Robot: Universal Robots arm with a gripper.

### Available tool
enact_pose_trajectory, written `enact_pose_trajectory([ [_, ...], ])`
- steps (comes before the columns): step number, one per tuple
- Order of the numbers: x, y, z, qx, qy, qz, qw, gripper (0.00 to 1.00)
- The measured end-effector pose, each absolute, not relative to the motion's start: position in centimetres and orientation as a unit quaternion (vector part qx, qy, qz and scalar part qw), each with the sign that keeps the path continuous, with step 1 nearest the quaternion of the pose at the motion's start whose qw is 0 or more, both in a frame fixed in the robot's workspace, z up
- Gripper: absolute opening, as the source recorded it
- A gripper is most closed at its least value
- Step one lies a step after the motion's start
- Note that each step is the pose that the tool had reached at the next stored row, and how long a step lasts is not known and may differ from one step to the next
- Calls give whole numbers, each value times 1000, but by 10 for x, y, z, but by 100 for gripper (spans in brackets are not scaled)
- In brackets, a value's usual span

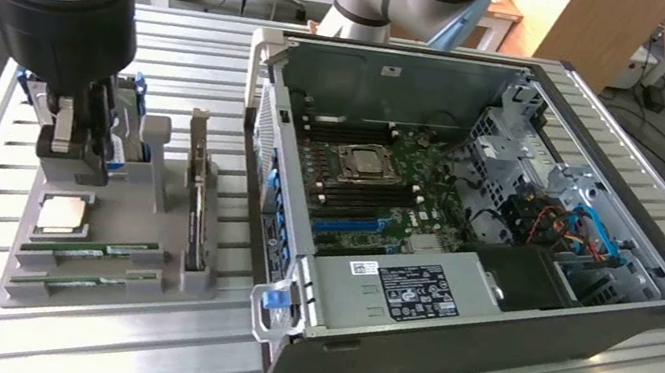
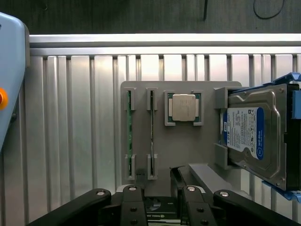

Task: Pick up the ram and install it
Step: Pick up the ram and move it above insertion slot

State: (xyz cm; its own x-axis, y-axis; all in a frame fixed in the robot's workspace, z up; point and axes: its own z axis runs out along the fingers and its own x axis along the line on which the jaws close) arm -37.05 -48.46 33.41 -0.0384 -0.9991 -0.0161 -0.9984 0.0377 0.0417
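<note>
The claw (image 1: 73, 153) hangs open and empty above the grey tray (image 2: 188, 155) on the slatted surface (image 2: 75, 117). The ram (image 2: 129, 127) stands on edge in a tray slot, beside a second stick (image 2: 151, 125) and the processor (image 2: 183, 107). The hard drive (image 2: 256, 141) label reads "WD Blue". The exterior view adds the open computer case (image 1: 551, 335) at its right.

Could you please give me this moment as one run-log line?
gripper: open, empty, over gray tray | ram: seated in tray, untouched | computer case: open
</note>
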Motion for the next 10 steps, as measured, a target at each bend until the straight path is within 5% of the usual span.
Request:
enact_pose_trajectory([
  [10, -371, -488, 334, 693, -720, -21, 9, 36],
])
